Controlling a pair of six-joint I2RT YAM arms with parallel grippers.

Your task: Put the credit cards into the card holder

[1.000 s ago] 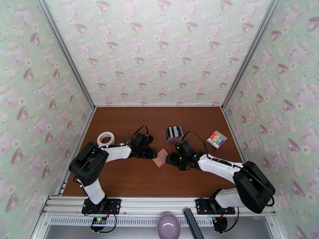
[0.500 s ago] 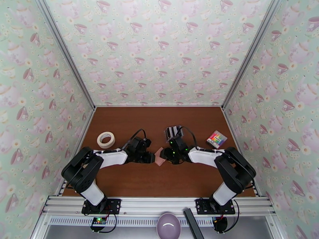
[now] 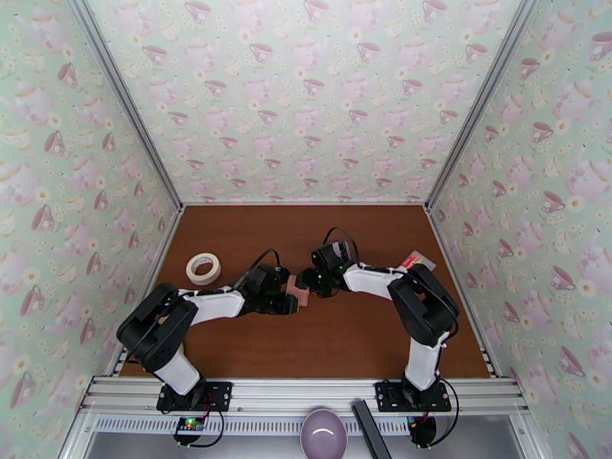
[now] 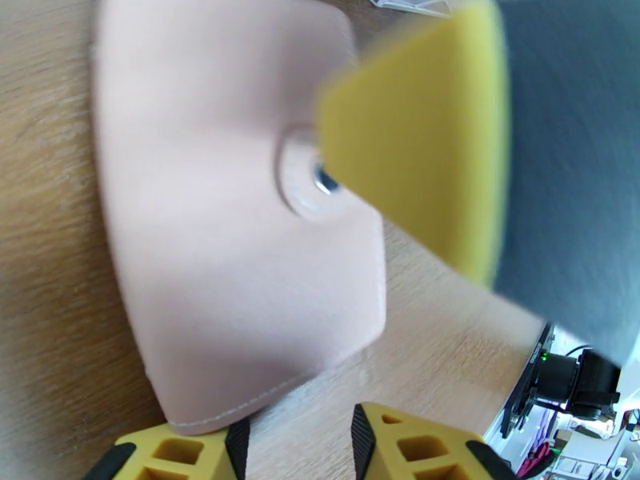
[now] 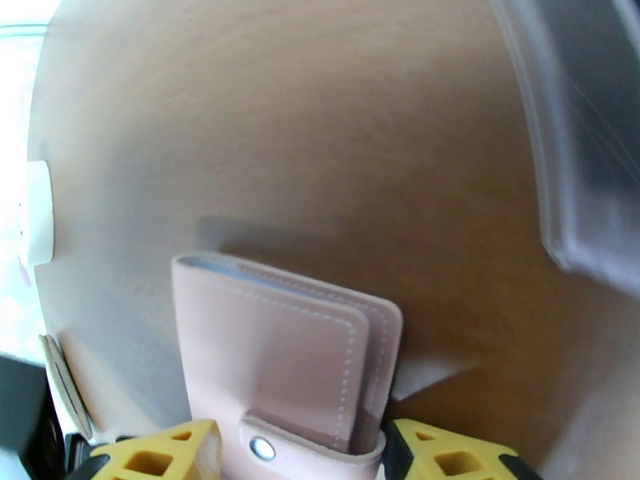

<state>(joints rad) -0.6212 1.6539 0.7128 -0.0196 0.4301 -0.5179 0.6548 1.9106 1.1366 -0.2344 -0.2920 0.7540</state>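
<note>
sitting mid worktop (image 3: 344,338), between both tools: card holder (image 5: 272,346), pink, stitched edge, closed, snap tab (image 5: 260,448) wrapping over one edge, pale bluish pocket edges peeking out. right tool (image 5: 298,451) being nearer, reaching in from far right, fingers straddling holder's snap end; clamping or just bracketing, cannot tell. left tool (image 4: 298,442) hovering just near-left, released, bare wood showing between fingers, holder corner touching one finger. holder's long side running away from left tool. judging: unsnapping coming first.
</note>
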